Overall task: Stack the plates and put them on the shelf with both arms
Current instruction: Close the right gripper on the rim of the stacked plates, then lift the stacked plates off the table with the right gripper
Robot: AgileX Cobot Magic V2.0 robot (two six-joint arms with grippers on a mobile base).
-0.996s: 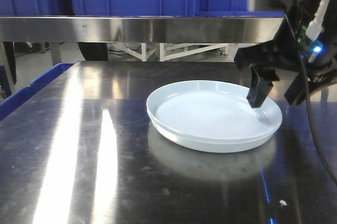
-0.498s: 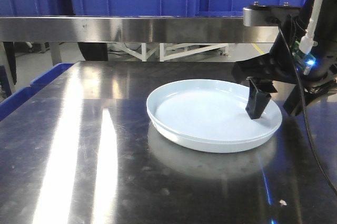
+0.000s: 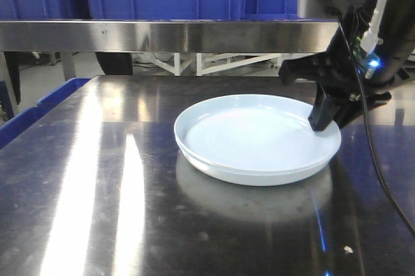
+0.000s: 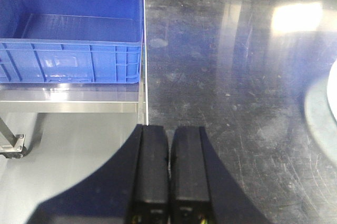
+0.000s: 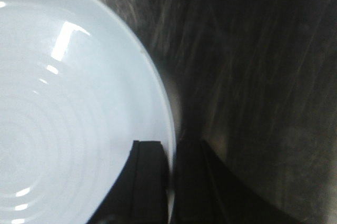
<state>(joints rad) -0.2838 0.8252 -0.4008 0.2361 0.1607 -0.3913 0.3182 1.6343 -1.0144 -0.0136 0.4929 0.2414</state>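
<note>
Our right gripper [image 3: 327,119] has clamped the plates [image 3: 253,138] by their rim and nudged them leftward across the steel table [image 3: 97,179]; we judge lifting comes next. Our left gripper [image 4: 168,142] hangs closed and empty over the table's edge.

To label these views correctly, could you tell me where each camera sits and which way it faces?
Front: low at table edge, facing across plates toward shelf; right arm shows.
Left wrist: above table, facing down toward blue crate; shut left fingers show.
Right wrist: over plates' rim, facing down; right fingers straddle it.
Shared: front and right wrist show plates.
</note>
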